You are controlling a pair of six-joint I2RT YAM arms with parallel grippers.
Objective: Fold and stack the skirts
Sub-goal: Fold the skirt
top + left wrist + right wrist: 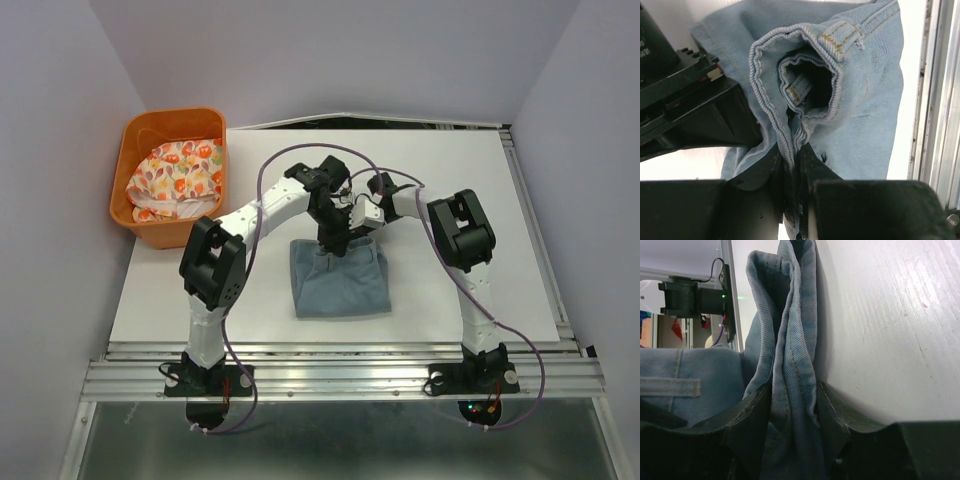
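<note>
The light blue denim skirt (pixel 340 280) lies folded on the white table in front of the arms. My left gripper (pixel 330 247) is shut on a bunched seam of its far edge, seen pinched between the fingers in the left wrist view (pixel 794 155). My right gripper (pixel 358 222) is opening around folds of the same far edge; the denim skirt (pixel 790 390) fills the gap between its fingers. The two grippers sit close together above the skirt's far edge. The white floral skirt (pixel 178 178) lies crumpled in the orange basket.
The orange plastic basket (pixel 150 228) stands at the table's far left corner. The white table top (pixel 470 200) ends at a metal rail (pixel 340 355) on the near side. Grey walls enclose the left, right and back.
</note>
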